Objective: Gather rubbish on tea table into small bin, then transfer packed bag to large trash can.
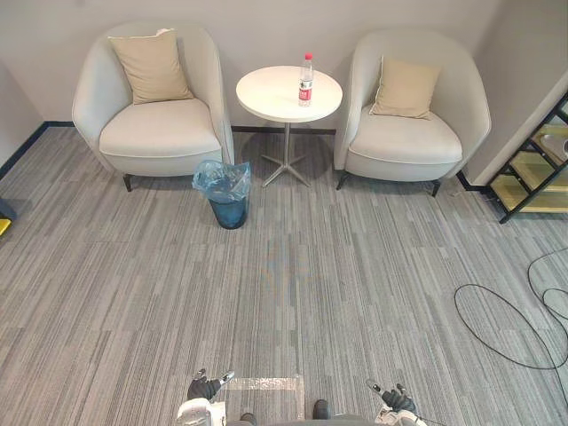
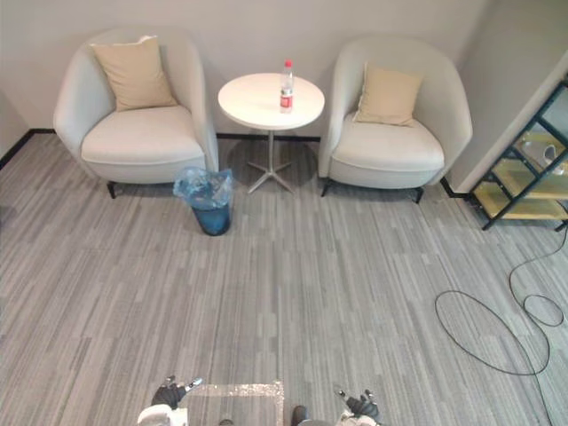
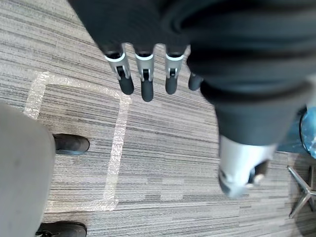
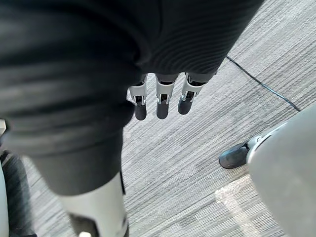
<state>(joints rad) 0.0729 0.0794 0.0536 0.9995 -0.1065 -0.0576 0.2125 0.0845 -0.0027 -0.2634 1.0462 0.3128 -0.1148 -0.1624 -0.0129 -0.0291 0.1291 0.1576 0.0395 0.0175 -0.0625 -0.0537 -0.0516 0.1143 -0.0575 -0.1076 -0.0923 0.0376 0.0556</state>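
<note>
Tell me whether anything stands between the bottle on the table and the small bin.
Nothing visible does. The bottle stands upright on the round table; the blue-bagged small bin sits on the carpet beside the left armchair, bare floor between it and the table's foot.

Small bin [image 1: 229, 214] interior behind blue bag [image 1: 222, 180]; shelf [image 1: 522, 191] partly beyond right edge.

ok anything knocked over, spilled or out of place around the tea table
Nothing stands out. The bottle stands upright on the round table, and the small bin with its blue bag sits upright on the carpet by the left armchair. No spill shows.
</note>
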